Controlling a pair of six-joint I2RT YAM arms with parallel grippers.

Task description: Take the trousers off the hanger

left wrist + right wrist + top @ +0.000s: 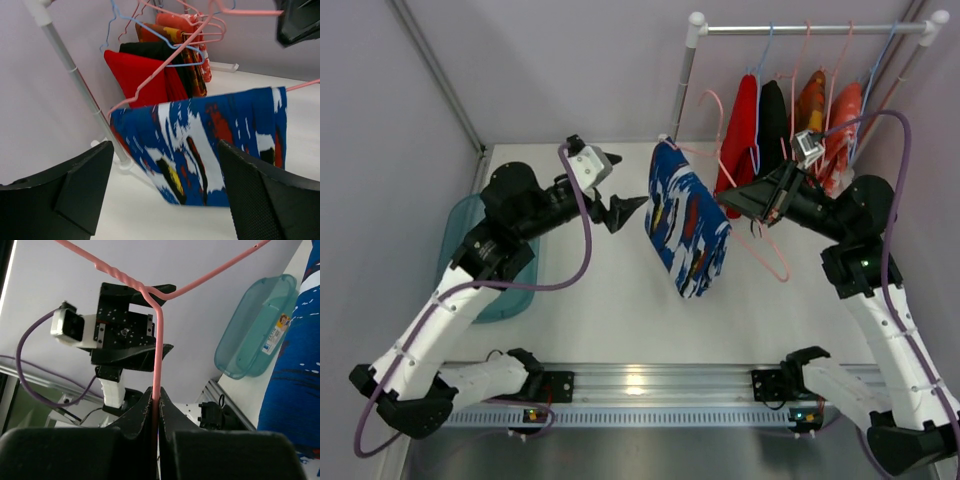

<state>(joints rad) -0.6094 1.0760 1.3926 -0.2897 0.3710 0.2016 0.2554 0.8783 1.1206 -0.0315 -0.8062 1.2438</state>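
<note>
- Pale lilac walls are seen around a white table (620, 310), with a clothes rail (810, 29) standing at its far right corner.
- On the rail, a red garment (740, 130), a black garment (772, 120) and orange patterned garments (812, 100) are hung on wire hangers.
- A teal plastic tub (255, 330) is placed at the left edge of the table.
- The trousers (685, 225) are draped over the pink hanger (157, 350) and held in the air above the middle of the table, tilted, with the lower end nearer the arms.
- The hanger is gripped by the right gripper (725, 200), whose fingers are closed tight on the wire just below the twisted neck.
- The right gripper is found just to the right of the trousers, apart from the cloth.
- The left gripper (628, 213) is held with its fingers spread wide and nothing between them.
- It is pointed at the trousers from the left, near the cloth but not touching it.
- From the left wrist, the trousers are framed between the two spread fingers.
</note>
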